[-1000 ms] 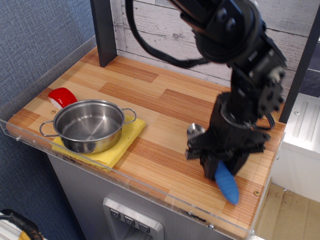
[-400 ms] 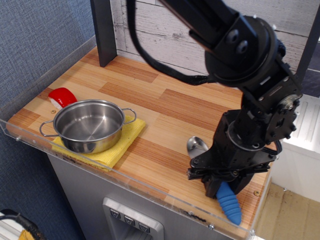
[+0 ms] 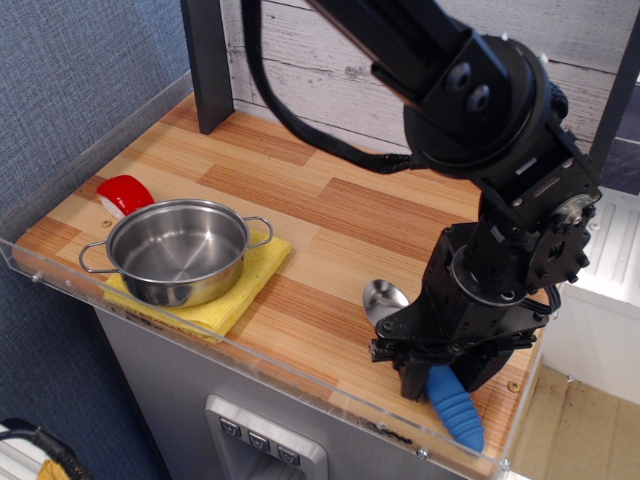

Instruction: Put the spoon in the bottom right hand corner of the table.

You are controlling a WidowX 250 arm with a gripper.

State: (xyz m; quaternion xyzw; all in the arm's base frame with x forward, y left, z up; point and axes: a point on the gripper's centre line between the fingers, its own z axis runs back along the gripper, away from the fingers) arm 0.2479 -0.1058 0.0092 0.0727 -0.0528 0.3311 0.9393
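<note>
The fingers (image 3: 437,372) are opening around the spoon (image 3: 452,405) mid-length, its axis running diagonally (blue handle outward) toward the desk (image 3: 330,215) corner.

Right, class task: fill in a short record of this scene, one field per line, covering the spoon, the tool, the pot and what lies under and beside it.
spoon: blue handle near the table's front right corner, silver bowl toward the pot
tool: low over the spoon's middle; grip hidden
pot: steel, empty, front left
under pot: yellow cloth
beside pot: red object, part hidden
</note>
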